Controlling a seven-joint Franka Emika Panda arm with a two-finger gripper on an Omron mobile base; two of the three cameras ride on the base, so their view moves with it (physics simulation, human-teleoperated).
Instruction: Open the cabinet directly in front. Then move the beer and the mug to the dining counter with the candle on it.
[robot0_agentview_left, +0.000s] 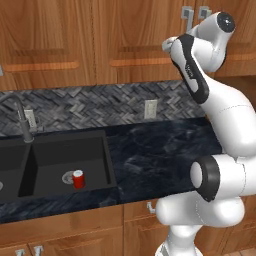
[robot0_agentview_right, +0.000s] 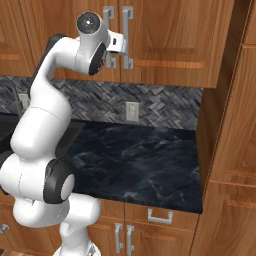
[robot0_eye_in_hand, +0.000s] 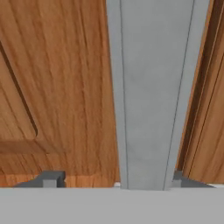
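Nothing was done yet: I had the pincer (robot0_agentview_right: 120, 45) at the shut cabinet's (robot0_agentview_right: 170, 40) left-door bar handle (robot0_eye_in_hand: 151, 96), which ran between its fingertips, clamped or not I couldn't tell, beer and mug awaiting.

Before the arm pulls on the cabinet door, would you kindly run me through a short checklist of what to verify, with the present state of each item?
1. Tool is up at the cabinet handles: ok.
2. Handle sits between the fingers, close to the right one, in the hand view: ok.
3. Tool closed firmly on the handle: cannot tell; the finger tips stand on either side, contact unclear.
4. Cabinet doors are shut, so the pull is needed: ok.
5. Counter beneath the door's swing has nothing on it: ok.
6. Beer and mug are inside: cannot tell, doors hide the shelves.
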